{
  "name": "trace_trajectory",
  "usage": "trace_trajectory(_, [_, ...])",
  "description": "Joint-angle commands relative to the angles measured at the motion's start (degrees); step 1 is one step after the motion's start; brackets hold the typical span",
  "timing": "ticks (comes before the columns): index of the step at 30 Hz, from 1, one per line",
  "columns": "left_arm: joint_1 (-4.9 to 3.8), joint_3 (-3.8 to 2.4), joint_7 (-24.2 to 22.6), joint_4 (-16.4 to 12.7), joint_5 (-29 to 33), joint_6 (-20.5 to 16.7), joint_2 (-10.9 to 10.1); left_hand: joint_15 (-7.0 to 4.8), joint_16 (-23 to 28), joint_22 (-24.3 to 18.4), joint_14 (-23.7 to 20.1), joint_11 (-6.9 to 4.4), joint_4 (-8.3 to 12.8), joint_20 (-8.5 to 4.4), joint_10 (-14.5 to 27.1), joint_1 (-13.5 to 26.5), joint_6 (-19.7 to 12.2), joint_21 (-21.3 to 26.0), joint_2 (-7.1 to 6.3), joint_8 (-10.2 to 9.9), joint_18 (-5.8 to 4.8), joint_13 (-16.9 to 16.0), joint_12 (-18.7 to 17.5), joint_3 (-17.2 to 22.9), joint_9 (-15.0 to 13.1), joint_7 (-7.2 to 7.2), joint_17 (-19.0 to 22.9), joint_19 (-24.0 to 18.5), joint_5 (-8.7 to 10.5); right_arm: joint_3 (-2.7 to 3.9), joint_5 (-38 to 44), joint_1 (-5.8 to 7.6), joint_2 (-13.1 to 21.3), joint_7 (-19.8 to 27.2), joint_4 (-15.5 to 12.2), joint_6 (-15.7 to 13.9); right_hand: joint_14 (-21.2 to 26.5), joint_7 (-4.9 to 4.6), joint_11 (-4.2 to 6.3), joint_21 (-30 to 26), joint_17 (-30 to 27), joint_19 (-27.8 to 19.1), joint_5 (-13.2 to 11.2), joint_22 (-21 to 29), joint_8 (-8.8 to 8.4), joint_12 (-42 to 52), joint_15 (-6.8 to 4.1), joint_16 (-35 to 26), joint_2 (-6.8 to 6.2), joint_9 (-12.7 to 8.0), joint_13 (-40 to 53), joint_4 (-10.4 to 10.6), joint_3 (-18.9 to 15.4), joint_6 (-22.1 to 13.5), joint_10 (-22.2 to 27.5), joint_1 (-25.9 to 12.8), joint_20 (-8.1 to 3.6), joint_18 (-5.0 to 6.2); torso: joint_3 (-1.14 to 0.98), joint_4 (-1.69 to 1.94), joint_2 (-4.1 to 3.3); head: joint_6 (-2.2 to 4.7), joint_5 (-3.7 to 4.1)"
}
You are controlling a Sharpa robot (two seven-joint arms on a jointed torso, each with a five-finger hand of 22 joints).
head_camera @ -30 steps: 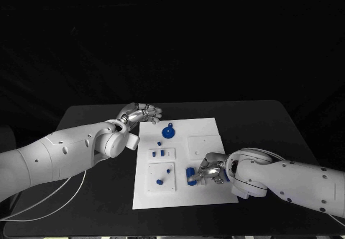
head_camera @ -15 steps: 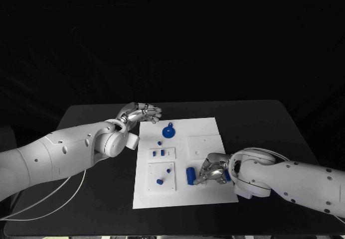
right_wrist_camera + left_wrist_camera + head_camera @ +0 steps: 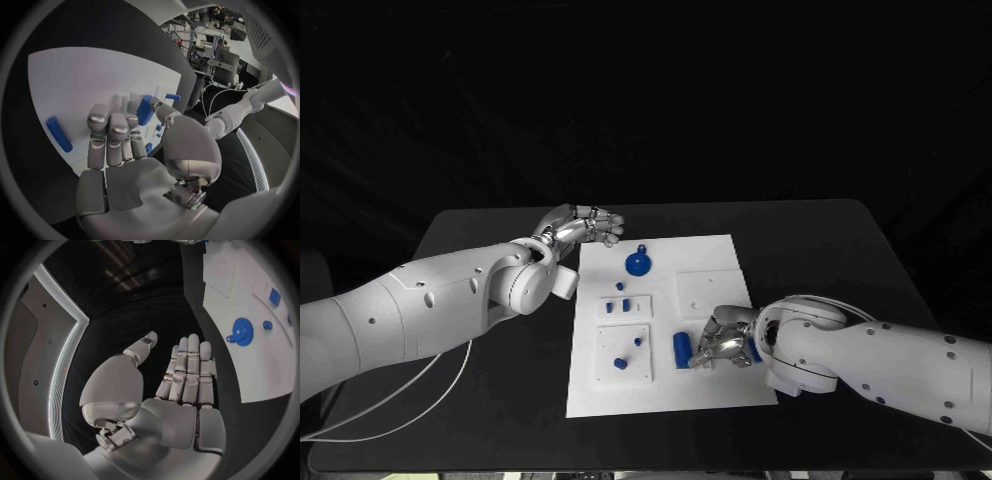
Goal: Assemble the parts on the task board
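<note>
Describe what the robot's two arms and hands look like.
Both arms are smooth white rounded shells; a thin white cable trails beneath the left arm. The left robot hand and right robot hand are silver metal, with segmented fingers and darker fingertip pads.

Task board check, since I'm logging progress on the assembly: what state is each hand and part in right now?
Left hand: open, fingers straight, holding nothing, at the board's far left corner.
Right hand: fingers curled down over the board; whether it grips a part, cannot tell.
Blue cylinder: lying flat on the task board, beside the right hand.
Blue gear: lying loose on the board.
</note>
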State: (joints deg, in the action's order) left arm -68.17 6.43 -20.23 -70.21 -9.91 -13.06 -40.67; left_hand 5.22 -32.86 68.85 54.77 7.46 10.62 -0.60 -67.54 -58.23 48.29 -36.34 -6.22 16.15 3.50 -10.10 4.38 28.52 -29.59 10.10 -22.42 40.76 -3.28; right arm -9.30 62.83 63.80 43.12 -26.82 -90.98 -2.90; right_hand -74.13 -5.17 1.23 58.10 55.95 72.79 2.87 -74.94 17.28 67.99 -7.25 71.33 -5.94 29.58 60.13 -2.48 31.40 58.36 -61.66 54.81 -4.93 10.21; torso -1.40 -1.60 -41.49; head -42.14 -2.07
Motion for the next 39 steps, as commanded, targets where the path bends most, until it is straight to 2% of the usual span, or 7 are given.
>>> trace_trajectory(1, [0.04, -0.04, -0.11, -0.13, 0.11, 0.76, 0.05, 0.25, 0.26, 0.08, -0.02, -0.09, -0.03, 0.36, 0.40, 0.58, -0.37, 0.26, -0.03, -0.15, 0.63, 0.10, -0.22, -0.20, 0.07, -0.03, -0.10, 0.08, 0.14, 0.02, 0.63, -0.02, -0.21, 0.24, 0.21, 0.70, -0.52, -0.01, -0.04, 0.19, 0.13, 0.23, -0.05, -0.85, -0.26, -0.25, -0.03, -0.29, -0.43, -0.06, 0.21, 0.62, 3.63, 0.46, -0.48, -0.71, 0.44, 4.79, 0.00, -0.01, 0.01, 0.02, -0.05])
trace_trajectory(3, [0.04, -0.03, -0.09, -0.09, 0.11, 0.50, 0.05, 0.25, 0.29, 0.09, -0.02, -0.09, -0.01, 0.35, 0.41, 0.53, -0.37, 0.28, 0.00, -0.15, 0.64, 0.10, -0.22, -0.17, 0.07, -0.04, -0.13, 0.08, 0.12, 0.02, 0.63, -0.02, -0.25, -0.02, 0.34, 1.42, -0.59, -0.07, -0.06, 0.39, 0.21, 0.33, -0.08, -0.91, -0.28, -0.34, 0.05, -0.29, -0.98, 0.00, 0.44, 0.93, 6.81, 0.48, -0.58, -1.72, 0.54, 4.80, -0.01, 0.00, -0.01, 0.07, -0.09])
trace_trajectory(13, [0.04, -0.03, 0.02, -0.07, 0.09, 0.70, -0.01, 0.28, 0.43, 0.12, -0.11, -0.10, 0.06, 0.35, 0.43, 0.43, -0.36, 0.34, -0.01, -0.13, 0.64, 0.11, -0.22, -0.15, 0.08, -0.06, -0.18, 0.06, 0.12, 0.02, 0.55, -0.03, -0.31, -0.43, 0.37, 3.68, -0.69, -0.16, -0.21, 0.69, 0.26, 0.37, 0.06, -0.96, -0.32, -0.47, 0.16, -0.36, -2.63, 0.11, 0.72, -1.23, 7.73, 0.33, -0.60, -2.54, 0.66, 4.80, -0.03, -0.04, 0.00, -0.09, -0.13])
trace_trajectory(21, [0.04, -0.03, 0.47, -0.04, -0.27, 0.69, -0.02, 0.24, 0.54, 0.26, 0.00, -0.07, 0.16, 0.29, 0.46, 0.18, -0.41, 0.21, 0.06, -0.15, 0.78, 0.13, -0.22, -0.10, 0.12, -0.03, -0.38, 0.49, 0.11, 0.02, 0.54, -0.04, -0.05, -0.09, 0.28, 4.41, -0.76, -0.22, -0.26, 0.82, 0.31, 0.38, -0.03, -0.87, -0.34, -0.62, 0.22, -0.43, -6.65, 0.22, 0.98, -2.96, 3.51, 0.24, -0.60, -6.17, 0.84, 4.80, -0.02, -0.03, -0.02, -0.13, -0.13])
trace_trajectory(24, [0.04, -0.03, 0.64, -0.08, -0.31, 0.55, -0.07, 0.24, 0.56, 0.28, 0.01, -0.08, 0.17, 0.29, 0.46, 0.16, -0.41, 0.20, 0.06, -0.15, 0.80, 0.13, -0.21, -0.09, 0.12, -0.03, -0.40, 0.54, 0.10, 0.02, 0.54, -0.04, 0.04, -0.05, 0.17, 4.16, -0.72, -0.15, -0.20, 0.79, 0.36, 0.36, -0.02, -0.81, -0.30, -0.66, 0.13, -0.44, -7.57, 0.34, 1.06, -3.72, 2.04, 0.13, -0.57, -6.60, 0.65, 4.80, -0.02, -0.01, -0.01, -0.16, -0.14])
trace_trajectory(33, [0.04, -0.03, 0.65, -0.06, -0.31, 0.54, -0.07, 0.24, 0.64, 0.33, 0.01, -0.09, 0.23, 0.29, 0.45, 0.02, -0.39, 0.20, 0.13, -0.14, 0.84, 0.13, -0.20, -0.04, 0.13, -0.04, -0.48, 0.63, 0.08, 0.02, 0.60, -0.06, -0.12, -0.28, 0.23, 2.89, -0.74, -0.06, -0.10, 0.62, 0.40, 0.42, -0.01, -0.64, -0.18, -0.76, 0.04, -0.50, -6.16, 0.55, 1.15, -4.42, 1.56, 0.17, -0.68, -6.12, 0.38, 4.80, 0.00, 0.00, -0.01, -0.26, -0.17])
trace_trajectory(39, [0.04, -0.03, 0.65, -0.02, -0.31, 0.56, -0.05, 0.24, 0.66, 0.34, 0.01, -0.08, 0.22, 0.30, 0.45, 0.03, -0.39, 0.20, 0.15, -0.14, 0.84, 0.13, -0.20, -0.05, 0.13, -0.04, -0.50, 0.64, 0.08, 0.02, 2.62, -0.09, -0.47, -0.84, 0.40, 2.03, -0.78, 0.01, -0.03, 0.56, 0.42, 0.49, -0.05, -0.58, -0.08, -0.80, -0.02, -0.52, -3.45, 0.66, 1.22, -4.79, 2.38, 0.31, -0.84, -5.18, 0.28, 4.80, 0.00, -0.01, -0.01, -0.29, -0.17])
